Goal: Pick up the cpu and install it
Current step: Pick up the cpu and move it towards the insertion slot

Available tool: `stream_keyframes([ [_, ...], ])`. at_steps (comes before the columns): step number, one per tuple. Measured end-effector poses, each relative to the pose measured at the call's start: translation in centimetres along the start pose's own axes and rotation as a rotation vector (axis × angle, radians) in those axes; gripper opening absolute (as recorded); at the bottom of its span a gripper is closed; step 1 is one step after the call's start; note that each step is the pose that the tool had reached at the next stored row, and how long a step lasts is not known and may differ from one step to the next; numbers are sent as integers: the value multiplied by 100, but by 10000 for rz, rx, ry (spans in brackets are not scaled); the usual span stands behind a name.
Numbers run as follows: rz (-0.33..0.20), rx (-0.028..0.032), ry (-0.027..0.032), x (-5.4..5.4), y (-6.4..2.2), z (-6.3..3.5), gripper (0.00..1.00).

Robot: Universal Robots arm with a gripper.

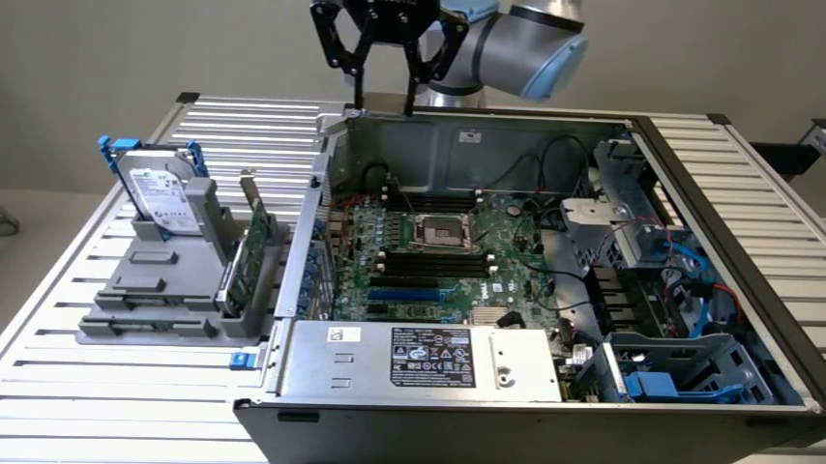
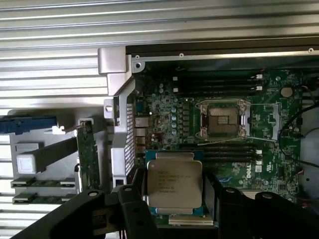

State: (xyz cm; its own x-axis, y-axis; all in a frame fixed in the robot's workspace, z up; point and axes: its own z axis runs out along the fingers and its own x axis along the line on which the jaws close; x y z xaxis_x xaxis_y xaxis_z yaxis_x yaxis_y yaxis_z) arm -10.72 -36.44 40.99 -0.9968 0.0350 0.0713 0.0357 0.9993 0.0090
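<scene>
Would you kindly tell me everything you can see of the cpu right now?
The cpu is a small flat square chip with a silvery metal top bearing faint print and a thin greenish rim. Top toward the wrist camera, it is gripped at two opposite edges by the claw, held in the air above the open computer case.

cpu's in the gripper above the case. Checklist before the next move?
1. cpu gripped: ok. It sits flat between the fingers of the gripper, metal top facing the wrist camera.
2. Socket empty: ok. Its contact field is bare.
3. Load plate out of the way: ok. It appears swung open beside the socket.
4. Gripper over the socket: not ok. In the exterior view it hangs above the rear wall of the case, and the socket lies further in.
5. cpu corner mark matched to the socket: cannot tell.
</scene>
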Motion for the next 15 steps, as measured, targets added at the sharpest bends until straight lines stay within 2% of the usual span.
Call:
stream_keyframes([
  [7, 47, 60, -2, -293, 40, 66, 55],
  [15, 72, 78, -3, -624, 122, 176, 55],
])
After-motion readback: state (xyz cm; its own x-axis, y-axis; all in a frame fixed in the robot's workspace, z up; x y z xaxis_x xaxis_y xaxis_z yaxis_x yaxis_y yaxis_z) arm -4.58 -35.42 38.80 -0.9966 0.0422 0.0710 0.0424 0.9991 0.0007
